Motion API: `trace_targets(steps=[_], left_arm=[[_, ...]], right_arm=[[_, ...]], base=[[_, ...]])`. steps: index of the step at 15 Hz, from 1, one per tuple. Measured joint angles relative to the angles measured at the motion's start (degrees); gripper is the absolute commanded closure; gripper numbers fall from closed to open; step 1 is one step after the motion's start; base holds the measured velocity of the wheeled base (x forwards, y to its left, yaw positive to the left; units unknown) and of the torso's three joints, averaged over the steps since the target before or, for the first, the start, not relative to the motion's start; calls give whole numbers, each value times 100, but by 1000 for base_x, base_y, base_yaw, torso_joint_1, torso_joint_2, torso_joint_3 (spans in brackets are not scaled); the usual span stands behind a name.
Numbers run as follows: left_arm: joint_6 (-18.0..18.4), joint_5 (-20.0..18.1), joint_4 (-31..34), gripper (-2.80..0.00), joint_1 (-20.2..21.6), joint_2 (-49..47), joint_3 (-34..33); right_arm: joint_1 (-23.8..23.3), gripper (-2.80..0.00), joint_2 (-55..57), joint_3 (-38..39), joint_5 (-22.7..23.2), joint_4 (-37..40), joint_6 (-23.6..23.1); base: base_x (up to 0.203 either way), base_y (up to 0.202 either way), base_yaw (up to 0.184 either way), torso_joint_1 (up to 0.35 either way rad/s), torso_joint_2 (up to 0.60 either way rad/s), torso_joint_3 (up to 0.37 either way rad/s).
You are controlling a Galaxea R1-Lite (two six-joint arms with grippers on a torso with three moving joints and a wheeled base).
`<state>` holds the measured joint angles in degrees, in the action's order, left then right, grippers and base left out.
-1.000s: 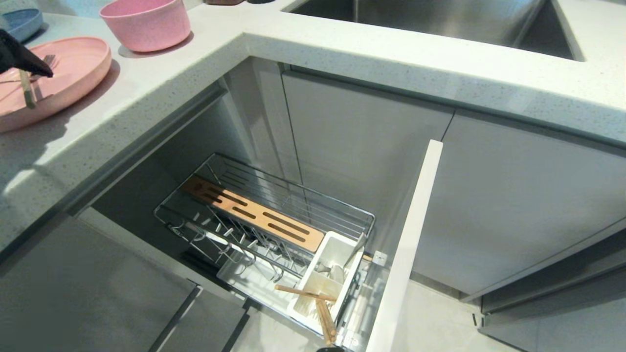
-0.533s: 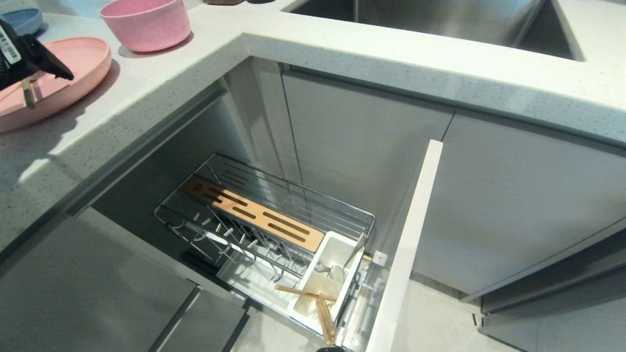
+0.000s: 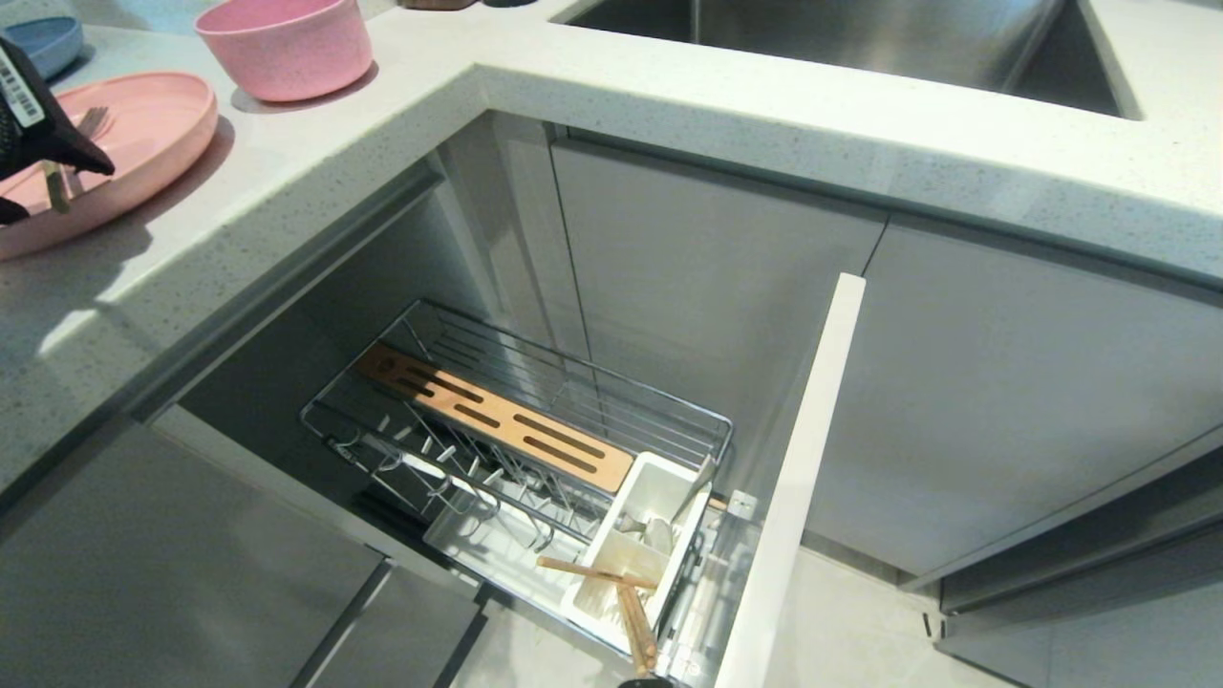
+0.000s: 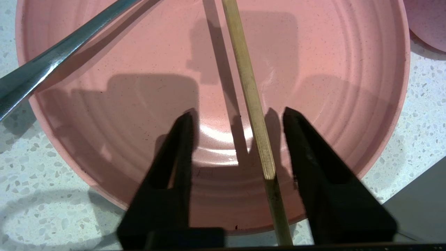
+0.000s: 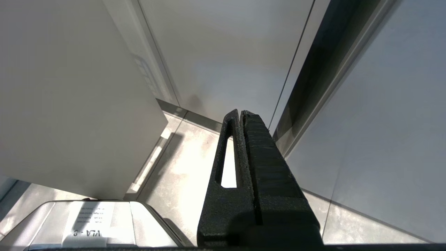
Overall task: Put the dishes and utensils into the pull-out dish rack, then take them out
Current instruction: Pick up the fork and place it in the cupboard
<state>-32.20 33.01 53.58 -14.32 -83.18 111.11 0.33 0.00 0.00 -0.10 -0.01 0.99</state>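
This is a home kitchen. A pale speckled stone countertop (image 3: 669,105) wraps round a corner, with a stainless-steel sink basin (image 3: 860,38) sunk into it at the far right. Below run flat grey handle-less cabinet fronts (image 3: 1003,382). One narrow cabinet stands pulled open, showing a chrome wire pull-out dish rack (image 3: 535,420) with a slotted tan wooden board (image 3: 497,418) and a white plastic utensil caddy (image 3: 635,545). On the far left of the counter sit a flat round pink plate (image 3: 143,134) and a deep round pink bowl (image 3: 287,43).
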Motion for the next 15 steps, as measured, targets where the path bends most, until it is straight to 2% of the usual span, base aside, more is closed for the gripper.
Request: trace_targets(steps=[9, 15], left_arm=[[4, 45, -123, 0, 0, 40, 4], [-259, 59, -1000, 0, -10, 337, 2]], right_arm=[[0, 0, 0, 0, -1, -2, 1], [0, 0, 0, 0, 0, -2, 2]], base=[[0, 0, 0, 0, 0, 0], [0, 0, 0, 0, 0, 0]])
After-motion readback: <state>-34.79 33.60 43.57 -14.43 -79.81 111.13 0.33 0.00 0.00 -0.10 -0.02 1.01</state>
